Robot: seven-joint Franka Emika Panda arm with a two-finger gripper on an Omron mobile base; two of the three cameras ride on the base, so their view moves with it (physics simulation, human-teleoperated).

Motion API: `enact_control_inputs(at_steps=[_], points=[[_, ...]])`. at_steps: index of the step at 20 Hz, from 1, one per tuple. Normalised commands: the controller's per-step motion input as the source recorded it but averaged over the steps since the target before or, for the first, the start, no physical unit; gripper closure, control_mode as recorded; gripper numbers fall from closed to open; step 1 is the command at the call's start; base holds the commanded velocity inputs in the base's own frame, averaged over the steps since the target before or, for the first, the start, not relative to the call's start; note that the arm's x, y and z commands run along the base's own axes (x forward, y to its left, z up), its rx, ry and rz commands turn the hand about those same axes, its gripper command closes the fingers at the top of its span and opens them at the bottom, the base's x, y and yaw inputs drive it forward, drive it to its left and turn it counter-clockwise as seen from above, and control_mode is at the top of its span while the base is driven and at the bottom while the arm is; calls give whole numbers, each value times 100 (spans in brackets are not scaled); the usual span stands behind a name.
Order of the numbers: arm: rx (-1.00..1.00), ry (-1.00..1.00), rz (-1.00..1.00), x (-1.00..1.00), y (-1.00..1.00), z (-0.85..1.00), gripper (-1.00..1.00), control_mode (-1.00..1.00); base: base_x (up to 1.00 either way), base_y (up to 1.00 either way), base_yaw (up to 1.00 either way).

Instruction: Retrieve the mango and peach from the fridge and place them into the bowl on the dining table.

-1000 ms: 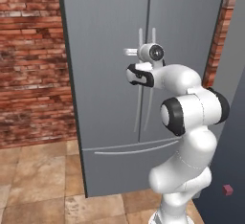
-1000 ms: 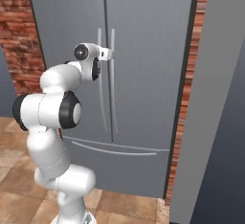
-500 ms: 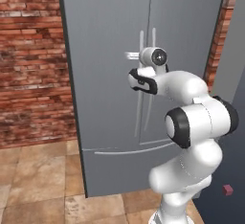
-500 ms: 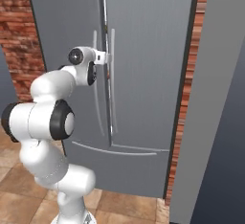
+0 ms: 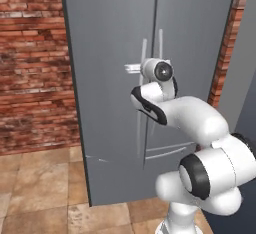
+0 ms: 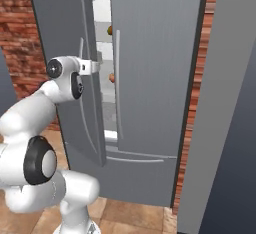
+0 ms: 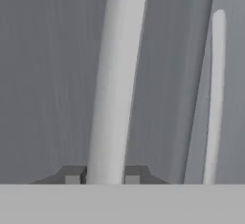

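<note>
The fridge stood directly ahead of the jaws, filling the scene between a brick wall on its left and a grey panel on its right. A tiled floor ran below it. The fridge's left door stood partly open, swung out toward the arm; the right door was shut. In the right base view the gap between the doors showed the white interior.

The left handle, a long pale vertical bar, ran straight up through the jaws. In the hand view one dark fingertip sat against the handle's left side and the other against its right, so the jaws were clamped on the left handle. The right handle stood just to the right of the jaws, apart from them and leaning slightly.

In the right base view the jaws met the edge of the open door at mid-height. Beyond them, inside the gap, two small fruits showed. One small orange-and-green fruit, above the level of the jaws, could not be told apart as mango or peach. The peach, a small orange-pink patch, lay just beyond and slightly below the jaws, partly hidden by the right door's edge.
</note>
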Motion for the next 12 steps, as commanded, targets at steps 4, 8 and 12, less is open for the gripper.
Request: enact_control_inputs(at_steps=[4, 8, 12], points=[[-9, 5, 0, -67, 37, 47, 100, -100, 0, 0, 0], [-7, 3, 0, -58, 18, 59, 100, -100, 0, 0, 0], [-6, 1, 0, -61, 7, 64, 100, -100, 0, 0, 0]])
